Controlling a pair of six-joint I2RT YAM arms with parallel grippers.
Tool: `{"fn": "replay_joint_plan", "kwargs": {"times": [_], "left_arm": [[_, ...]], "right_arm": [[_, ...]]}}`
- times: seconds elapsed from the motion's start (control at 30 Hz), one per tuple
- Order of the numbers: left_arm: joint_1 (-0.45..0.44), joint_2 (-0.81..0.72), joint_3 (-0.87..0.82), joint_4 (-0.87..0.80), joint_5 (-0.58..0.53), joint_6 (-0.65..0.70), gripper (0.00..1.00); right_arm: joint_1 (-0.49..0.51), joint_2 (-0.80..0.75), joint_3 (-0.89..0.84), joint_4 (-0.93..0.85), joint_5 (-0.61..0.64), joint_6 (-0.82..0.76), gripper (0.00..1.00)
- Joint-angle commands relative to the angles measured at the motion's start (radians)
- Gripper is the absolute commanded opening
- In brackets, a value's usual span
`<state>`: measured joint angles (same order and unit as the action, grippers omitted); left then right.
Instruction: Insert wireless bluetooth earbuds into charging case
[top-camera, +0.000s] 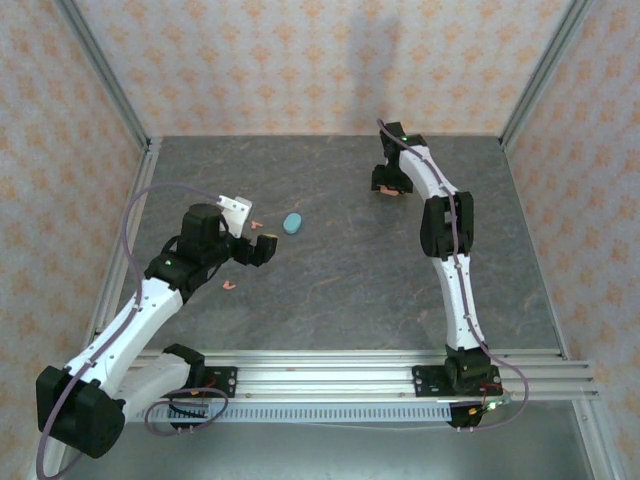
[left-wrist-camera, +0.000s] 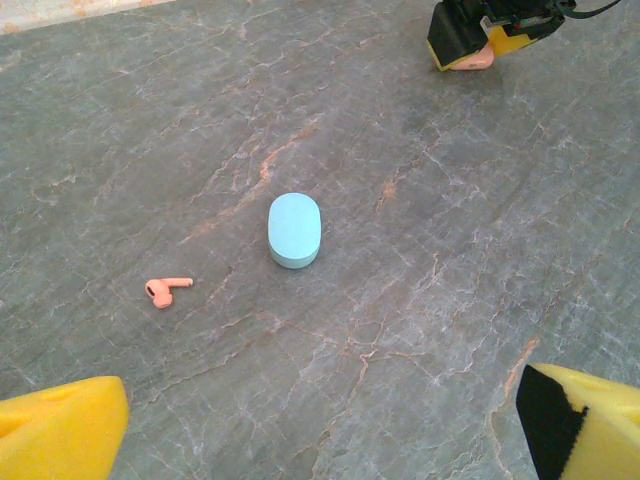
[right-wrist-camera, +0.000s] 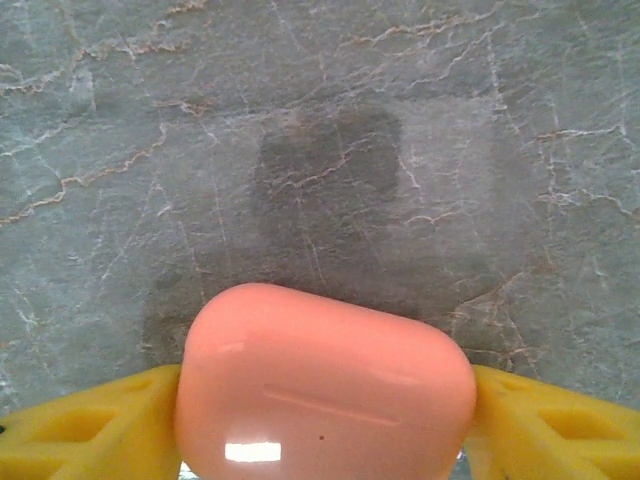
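Right pincer (top-camera: 392, 190), arm outstretched, clasps the coral case (right-wrist-camera: 325, 385)

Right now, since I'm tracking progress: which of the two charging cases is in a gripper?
The coral-pink case, clamped by the right gripper; the teal case lies free on the table, untouched.

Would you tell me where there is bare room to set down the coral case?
Bare: the stretch between the teal case and the right gripper gripping the coral case, and the table's near middle. Crowded: around the left gripper, near a coral earbud and a second earbud.
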<state>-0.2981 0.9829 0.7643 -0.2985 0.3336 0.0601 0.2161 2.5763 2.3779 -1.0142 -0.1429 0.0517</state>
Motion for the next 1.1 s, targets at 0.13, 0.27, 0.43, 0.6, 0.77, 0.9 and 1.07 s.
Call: {"fn": "replay_joint_plan", "kwargs": {"times": [0.13, 0.27, 0.43, 0.6, 0.77, 0.9, 1.07], "left_arm": [[0.019, -0.020, 0.036, -0.021, 0.001, -0.040, 1.00], [0.032, -0.015, 0.058, -0.055, 0.013, -0.092, 1.00], [0.063, 0.005, 0.076, -0.091, 0.086, -0.144, 1.00], [0.065, -0.005, 0.058, -0.064, 0.134, -0.184, 1.00], [0.066, -0.009, 0.046, -0.087, 0.149, -0.193, 1.00], [0.066, -0.020, 0.039, -0.102, 0.150, -0.197, 1.00], [0.067, -0.033, 0.033, -0.099, 0.153, -0.204, 1.00]], "right_arm": [[0.014, -0.068, -0.125, -0.043, -0.078, 0.013, 0.57], [0.064, -0.261, -0.426, 0.083, -0.087, 0.042, 0.55], [0.145, -0.507, -0.791, 0.255, -0.135, 0.150, 0.53], [0.240, -0.689, -1.089, 0.392, -0.188, 0.345, 0.53], [0.351, -0.745, -1.238, 0.425, -0.176, 0.445, 0.56], [0.394, -0.757, -1.255, 0.382, -0.147, 0.480, 0.71], [0.393, -0.801, -1.252, 0.383, -0.178, 0.527, 0.78]]}}
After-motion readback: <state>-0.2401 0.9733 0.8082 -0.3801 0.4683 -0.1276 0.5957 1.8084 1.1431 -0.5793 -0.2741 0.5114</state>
